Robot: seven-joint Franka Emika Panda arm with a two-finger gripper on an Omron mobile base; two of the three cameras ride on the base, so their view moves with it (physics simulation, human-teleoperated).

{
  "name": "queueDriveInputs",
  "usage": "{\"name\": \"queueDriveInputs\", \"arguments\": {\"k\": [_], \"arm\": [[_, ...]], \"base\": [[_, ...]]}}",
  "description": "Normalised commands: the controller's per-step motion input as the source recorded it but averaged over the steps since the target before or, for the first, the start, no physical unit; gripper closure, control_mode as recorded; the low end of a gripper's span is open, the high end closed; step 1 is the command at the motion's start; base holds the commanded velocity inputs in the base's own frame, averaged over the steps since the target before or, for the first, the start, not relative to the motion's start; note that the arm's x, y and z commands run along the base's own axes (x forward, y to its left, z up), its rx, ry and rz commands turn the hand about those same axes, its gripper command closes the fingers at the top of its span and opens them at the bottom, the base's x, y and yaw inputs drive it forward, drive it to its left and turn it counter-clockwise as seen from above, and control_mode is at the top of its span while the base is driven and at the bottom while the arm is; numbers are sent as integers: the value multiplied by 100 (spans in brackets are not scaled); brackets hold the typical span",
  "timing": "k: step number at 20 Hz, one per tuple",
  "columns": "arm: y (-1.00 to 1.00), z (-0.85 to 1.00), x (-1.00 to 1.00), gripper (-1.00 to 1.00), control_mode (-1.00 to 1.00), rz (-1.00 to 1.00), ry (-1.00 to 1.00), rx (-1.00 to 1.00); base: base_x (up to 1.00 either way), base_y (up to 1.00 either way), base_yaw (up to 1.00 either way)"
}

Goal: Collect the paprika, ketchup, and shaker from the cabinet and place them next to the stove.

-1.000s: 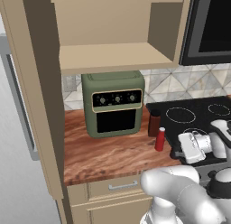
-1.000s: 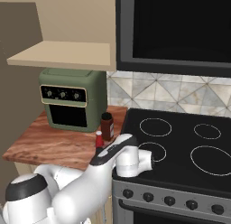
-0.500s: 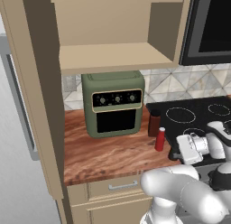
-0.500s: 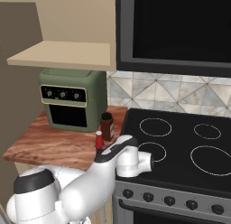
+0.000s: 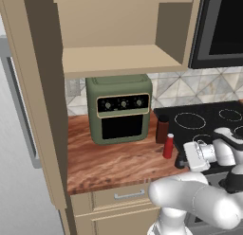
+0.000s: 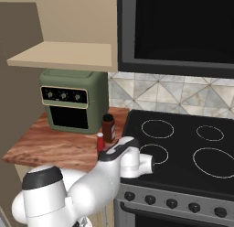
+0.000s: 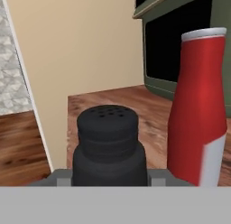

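My gripper (image 7: 110,175) is shut on the small black shaker (image 7: 108,142), whose perforated top rises between the fingertips. In the left base view the gripper (image 5: 182,158) holds the shaker (image 5: 180,159) low over the counter at the stove's (image 5: 209,122) left edge. The slim red ketchup (image 5: 168,146) stands just left of it, and fills the right of the hand view as the ketchup (image 7: 198,105). Behind stands the dark paprika (image 5: 163,129) jar. From the right base view, paprika (image 6: 108,128) and ketchup (image 6: 100,142) sit beside the stove (image 6: 183,143). The cabinet (image 5: 118,58) shelf hangs above.
An olive-green toaster oven (image 5: 121,108) stands at the back of the wooden counter (image 5: 109,163), left of the bottles. A dark microwave (image 6: 183,29) hangs over the stove. A tall tan side panel (image 5: 42,111) bounds the counter on the left.
The hand with the shaker has eased slightly left, toward the ketchup. The bottles have not moved.
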Motion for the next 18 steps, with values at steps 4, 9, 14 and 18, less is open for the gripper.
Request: {"name": "queueDriveInputs", "arguments": {"k": [4,9,14,18], "arm": [[0,-10,17,100,-100,0,0,0],[0,-11,13,100,-100,0,0,0],[0,-15,7,100,-100,0,0,0],[0,-14,11,100,-100,0,0,0]], "base": [[0,0,0],[0,0,0],[0,0,0],[0,0,0]]}}
